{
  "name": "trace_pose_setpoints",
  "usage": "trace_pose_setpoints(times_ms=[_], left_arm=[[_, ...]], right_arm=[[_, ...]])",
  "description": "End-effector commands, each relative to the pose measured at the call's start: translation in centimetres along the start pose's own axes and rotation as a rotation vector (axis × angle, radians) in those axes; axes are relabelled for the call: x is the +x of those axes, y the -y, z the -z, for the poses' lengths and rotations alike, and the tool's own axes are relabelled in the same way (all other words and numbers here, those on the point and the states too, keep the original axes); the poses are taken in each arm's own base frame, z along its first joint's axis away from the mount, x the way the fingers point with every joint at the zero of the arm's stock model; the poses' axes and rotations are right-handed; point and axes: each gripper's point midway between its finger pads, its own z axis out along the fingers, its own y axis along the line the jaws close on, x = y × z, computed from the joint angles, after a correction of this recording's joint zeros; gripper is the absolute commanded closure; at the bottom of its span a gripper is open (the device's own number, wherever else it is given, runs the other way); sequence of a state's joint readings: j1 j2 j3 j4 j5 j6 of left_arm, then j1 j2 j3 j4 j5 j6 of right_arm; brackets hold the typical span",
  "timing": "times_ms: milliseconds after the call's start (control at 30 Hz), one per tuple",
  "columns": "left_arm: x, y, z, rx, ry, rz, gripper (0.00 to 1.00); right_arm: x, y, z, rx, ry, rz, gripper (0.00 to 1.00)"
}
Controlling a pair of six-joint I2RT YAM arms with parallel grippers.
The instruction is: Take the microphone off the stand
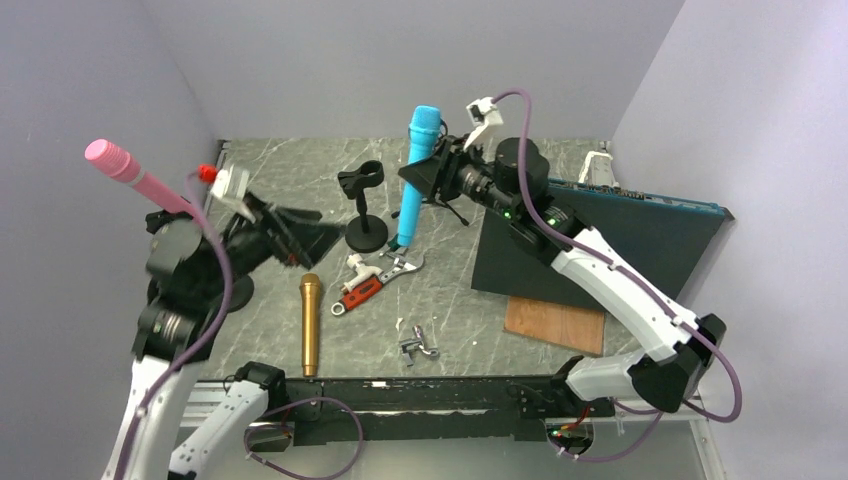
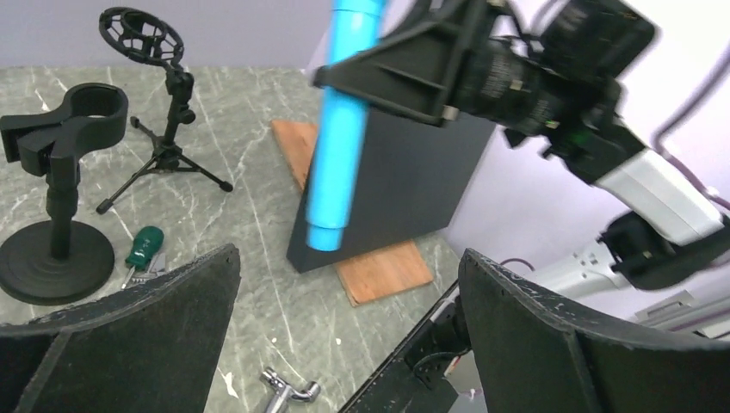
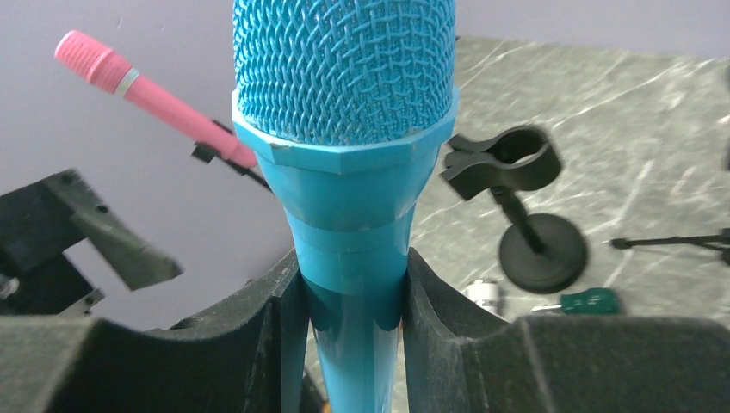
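My right gripper [image 1: 428,176] [image 3: 349,284] is shut on the blue microphone [image 1: 412,170] [image 3: 344,103], pinching its body just below the mesh head. The microphone [image 2: 340,146] stands nearly upright, just to the right of the black stand [image 1: 364,205] and apart from it. The stand's clip holds nothing in the left wrist view [image 2: 60,181] or the right wrist view [image 3: 525,215]. At the left, my left gripper [image 1: 300,235] [image 2: 349,258] is open, raised over the table with nothing between its fingers.
A pink microphone [image 1: 135,175] [image 3: 146,86] sticks up at the far left. A gold microphone [image 1: 310,325], a wrench [image 1: 385,268] and a small metal part [image 1: 418,343] lie on the table. A black board [image 1: 570,240], a wooden plank [image 1: 555,325] and a small tripod [image 2: 163,103] stand right of the stand.
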State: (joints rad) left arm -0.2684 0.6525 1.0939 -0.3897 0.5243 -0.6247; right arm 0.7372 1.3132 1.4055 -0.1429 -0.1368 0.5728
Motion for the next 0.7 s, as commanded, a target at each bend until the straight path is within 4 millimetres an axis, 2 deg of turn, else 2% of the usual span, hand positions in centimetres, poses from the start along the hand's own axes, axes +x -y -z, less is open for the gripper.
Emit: trace_pose_setpoints(times_ms=[0,133,200,400,533,667], left_arm=[[1.8,0.7,3.0,-0.022,-0.006,0.024,0.01],[4.3,-0.9,4.1,-0.109,-0.074,0.086,0.01],[4.8,-1.0,4.2,-0.109,-0.081,0.12,0.03],[5.2,-2.0,3.2,-0.139,-0.099,0.165,0.1],[5.7,-3.2,2.6,-0.203,-0.183,0.159,0.15],[6.1,-3.4,1.6,-0.193,-0.263,0.16,0.19]], right_arm=[[0.3,-4.6,-1.7,-0.149,0.002,-0.091,1.0],[3.3,-5.8,-3.8,-0.172,-0.067,-0.139,1.0],[4.9,-6.3,-4.4,-0.175,-0.101,-0.159,1.0],[6.6,-7.9,-5.7,-0.218,-0.132,-0.221,1.0],[7.2,-8.5,-5.9,-0.227,-0.141,-0.262,1.0],[7.4,-9.0,-6.1,-0.235,-0.15,-0.284,1.0]])
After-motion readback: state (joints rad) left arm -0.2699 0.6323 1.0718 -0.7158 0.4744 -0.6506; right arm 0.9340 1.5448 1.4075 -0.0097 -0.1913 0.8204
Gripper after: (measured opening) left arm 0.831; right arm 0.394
